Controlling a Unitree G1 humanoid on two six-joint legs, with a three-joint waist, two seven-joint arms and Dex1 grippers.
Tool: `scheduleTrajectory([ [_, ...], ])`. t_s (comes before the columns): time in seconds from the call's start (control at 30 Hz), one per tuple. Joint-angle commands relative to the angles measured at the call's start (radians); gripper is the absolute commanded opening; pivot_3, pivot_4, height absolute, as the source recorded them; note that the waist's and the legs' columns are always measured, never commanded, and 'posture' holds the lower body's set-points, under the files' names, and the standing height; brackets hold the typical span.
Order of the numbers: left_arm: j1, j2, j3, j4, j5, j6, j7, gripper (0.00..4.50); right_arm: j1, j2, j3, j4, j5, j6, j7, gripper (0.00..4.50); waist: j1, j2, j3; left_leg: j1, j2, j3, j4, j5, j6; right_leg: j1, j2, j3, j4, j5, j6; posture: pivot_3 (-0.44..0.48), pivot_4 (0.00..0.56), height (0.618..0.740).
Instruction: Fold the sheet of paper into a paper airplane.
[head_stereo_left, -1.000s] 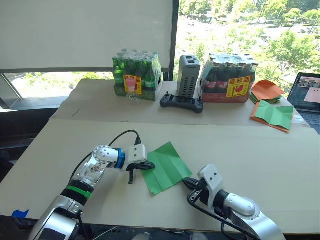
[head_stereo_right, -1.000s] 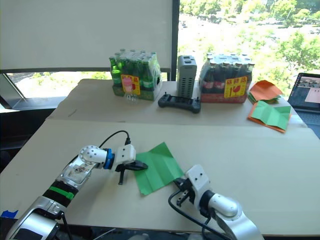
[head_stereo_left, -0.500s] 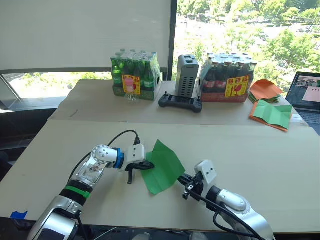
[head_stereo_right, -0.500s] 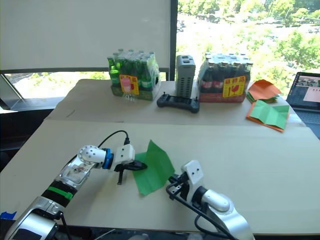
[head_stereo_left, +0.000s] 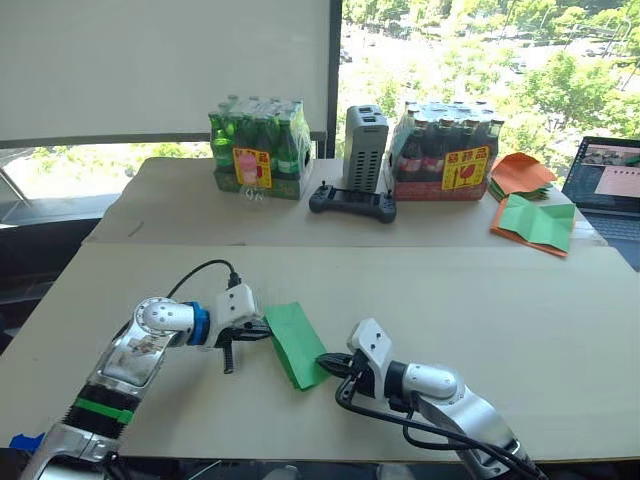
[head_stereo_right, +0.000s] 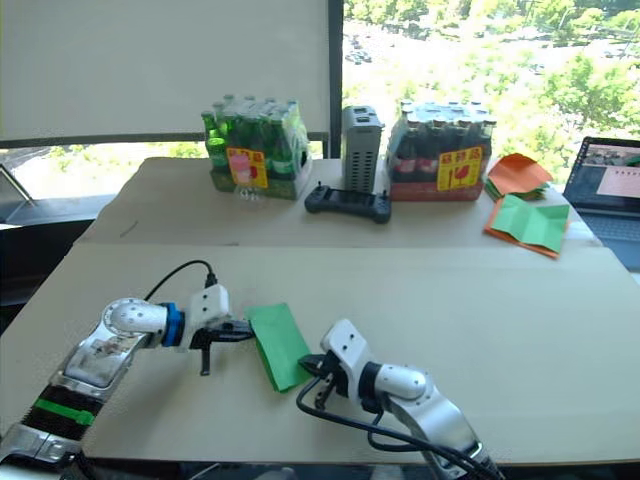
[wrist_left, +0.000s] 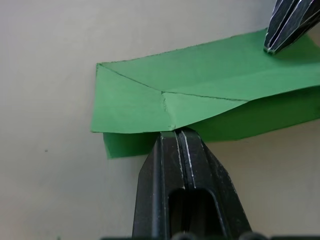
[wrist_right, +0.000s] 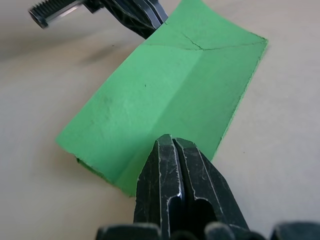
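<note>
The sheet of paper (head_stereo_left: 293, 340) is bright green and lies folded over into a narrow double-layer strip on the near table. My left gripper (head_stereo_left: 265, 331) is shut, its tips against the strip's left long edge, over the lower layer (wrist_left: 125, 145) and touching the upper flap (wrist_left: 200, 90). My right gripper (head_stereo_left: 322, 360) is shut too, its tips resting on the strip's near right end (wrist_right: 165, 95). No paper airplane shape shows.
On the far table stand a pack of green bottles (head_stereo_left: 255, 150), a grey box (head_stereo_left: 363, 150), a black controller (head_stereo_left: 352, 203) and a pack of dark bottles (head_stereo_left: 445, 150). Orange and green sheets (head_stereo_left: 535, 215) and a laptop (head_stereo_left: 610, 180) are at the far right.
The paper's right half rose and came over to the left, turning the wide sheet into a narrow strip. My right gripper moved left with it. The left gripper stayed at the left edge.
</note>
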Motion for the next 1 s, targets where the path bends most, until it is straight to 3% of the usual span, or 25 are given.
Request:
scheduleTrajectory([
  [0.03,-0.008,-0.014,0.071,-0.111,-0.107,0.113,0.033,0.00,-0.001,-0.007,0.005,0.014,-0.010,0.006,0.009,0.01,0.005,0.000,0.000,0.000,0.000,0.000,0.000,0.000,0.000,0.000,0.000,0.000,0.000,0.000,0.000,0.000,0.150,0.675],
  [0.27,0.047,-0.094,0.014,-0.068,-0.100,0.131,0.089,0.00,-0.013,-0.016,0.002,-0.005,-0.006,0.027,0.023,0.01,0.005,0.000,0.000,0.001,0.000,0.000,0.000,0.000,0.000,0.002,0.000,0.000,-0.002,0.000,0.000,0.000,0.150,0.675],
  [0.5,0.107,-0.061,-0.017,-0.061,-0.080,0.098,0.067,0.00,-0.027,-0.030,-0.030,-0.027,0.004,0.047,0.022,0.01,0.011,0.000,0.000,0.000,0.000,0.000,0.000,0.000,0.000,0.001,0.000,0.000,-0.002,0.000,0.000,0.000,0.150,0.675],
  [0.73,0.023,-0.082,-0.068,0.025,-0.027,0.029,0.070,0.00,-0.029,-0.040,-0.034,-0.060,0.016,0.080,0.022,0.01,0.023,0.000,0.000,0.000,0.000,0.000,0.000,0.000,0.000,0.002,-0.001,0.000,-0.003,0.000,0.000,0.000,0.150,0.675],
  [1.0,0.019,-0.061,-0.105,0.073,0.022,-0.024,0.034,0.00,-0.182,0.000,-0.034,0.054,0.006,0.050,0.046,0.01,0.010,0.000,0.000,0.000,0.000,0.000,-0.001,0.000,0.000,0.001,-0.001,0.000,-0.002,0.000,0.000,0.000,0.150,0.675],
])
